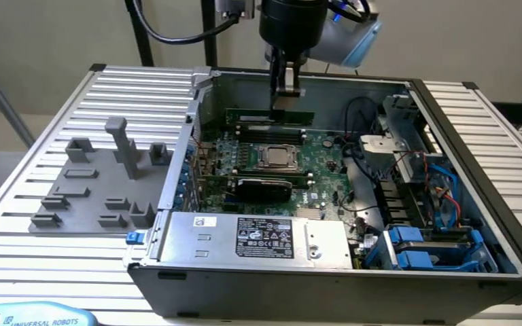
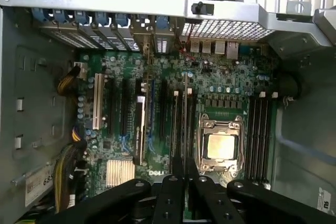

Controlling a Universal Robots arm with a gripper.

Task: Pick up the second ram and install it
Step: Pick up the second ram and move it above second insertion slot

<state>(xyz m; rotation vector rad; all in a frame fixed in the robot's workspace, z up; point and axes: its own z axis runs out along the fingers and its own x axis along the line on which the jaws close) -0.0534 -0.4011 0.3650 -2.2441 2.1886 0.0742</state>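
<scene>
Second ram (image 1: 263,117), thin green PCB strip, clamped in black end effector (image 1: 285,95), nr square CPU socket (image 1: 279,156)

Readable text, short list:
- "UNIVERSAL ROBOTS" in dark letters on the pale blue part (image 1: 32,315) at the near edge of the tabletop, the exterior view's left.
- "DELL" in white on the motherboard (image 2: 220,74), seen in the wrist view, printed near the CPU socket.
- Black sticker (image 1: 266,238) on the power supply: rows of white print and marks, too small to read.
- White sticker (image 2: 39,182) on the case wall: "68" legible, rest cut off.
</scene>
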